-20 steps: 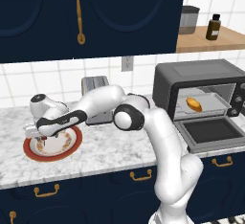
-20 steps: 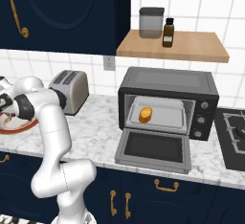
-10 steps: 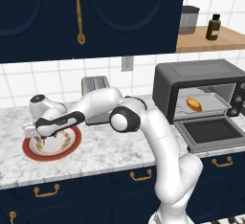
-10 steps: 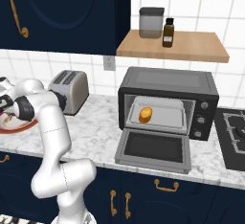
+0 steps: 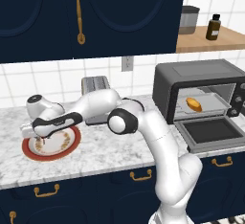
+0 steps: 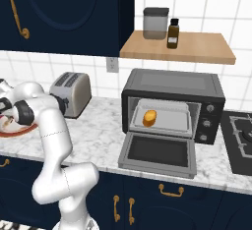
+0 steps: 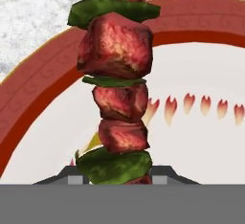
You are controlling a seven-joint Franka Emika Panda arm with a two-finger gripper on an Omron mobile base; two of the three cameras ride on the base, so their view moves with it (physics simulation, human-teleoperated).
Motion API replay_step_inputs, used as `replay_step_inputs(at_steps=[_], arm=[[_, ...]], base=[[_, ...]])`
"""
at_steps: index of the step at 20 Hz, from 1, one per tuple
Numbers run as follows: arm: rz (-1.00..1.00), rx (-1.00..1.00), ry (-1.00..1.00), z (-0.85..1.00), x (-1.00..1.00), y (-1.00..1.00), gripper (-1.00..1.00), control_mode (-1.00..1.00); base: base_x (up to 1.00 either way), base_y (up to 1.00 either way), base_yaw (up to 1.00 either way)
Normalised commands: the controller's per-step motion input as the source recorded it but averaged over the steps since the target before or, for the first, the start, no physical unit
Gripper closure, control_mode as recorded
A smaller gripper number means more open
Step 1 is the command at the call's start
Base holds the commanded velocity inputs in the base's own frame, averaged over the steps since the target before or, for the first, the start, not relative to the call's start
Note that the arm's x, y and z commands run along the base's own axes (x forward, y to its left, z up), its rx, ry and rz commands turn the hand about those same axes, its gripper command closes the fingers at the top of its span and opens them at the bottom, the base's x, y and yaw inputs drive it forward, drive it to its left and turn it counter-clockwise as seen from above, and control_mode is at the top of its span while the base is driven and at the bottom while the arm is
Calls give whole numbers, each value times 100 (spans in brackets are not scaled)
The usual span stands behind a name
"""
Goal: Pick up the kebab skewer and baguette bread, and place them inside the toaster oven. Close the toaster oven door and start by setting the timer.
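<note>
We see our claw point(image 7: 115, 176) down low over the red-rimmed plate point(image 7: 43, 108), its two dark finger tips point(image 7: 72, 176) standing just either side of the kebab skewer point(image 7: 117, 79), at the green piece nearest the hand. The tips look close against that piece, but we cannot tell whether they are clamped on it or only flanking it. The skewer runs straight away from the hand, meat chunks and green slices in turn, across the white middle of the plate and out over its red rim toward the marbled desk point(image 7: 33, 7).

From the left base view, the claw point(image 5: 40, 139) sits over the plate point(image 5: 52, 146) at the left end of the desk point(image 5: 110, 151), with the arm stretched far out that way. Behind it stands a silver slot toaster point(image 5: 95, 86) by the tiled wall.

Farther right, the toaster oven point(image 5: 198, 91) stands with the toaster oven door point(image 5: 210, 132) dropped flat open. The baguette bread point(image 5: 193, 104) lies inside on the metal tray point(image 6: 170, 118). Above, a wooden shelf point(image 6: 197, 49) carries a grey canister point(image 6: 155, 23) and a dark bottle point(image 6: 173, 33)
</note>
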Motion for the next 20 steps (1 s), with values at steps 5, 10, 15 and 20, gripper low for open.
replay_step_inputs(at_steps=[5,10,15,20], arm=[[0,0,0,-7,-23,-10,100,-100],[0,3,-7,59,-86,-54,100,-100],[0,3,-3,61,-100,-82,100,-100],[-3,1,0,47,-100,-86,100,-100]], base=[[0,0,0],[0,0,0],[0,0,0],[0,0,0]])
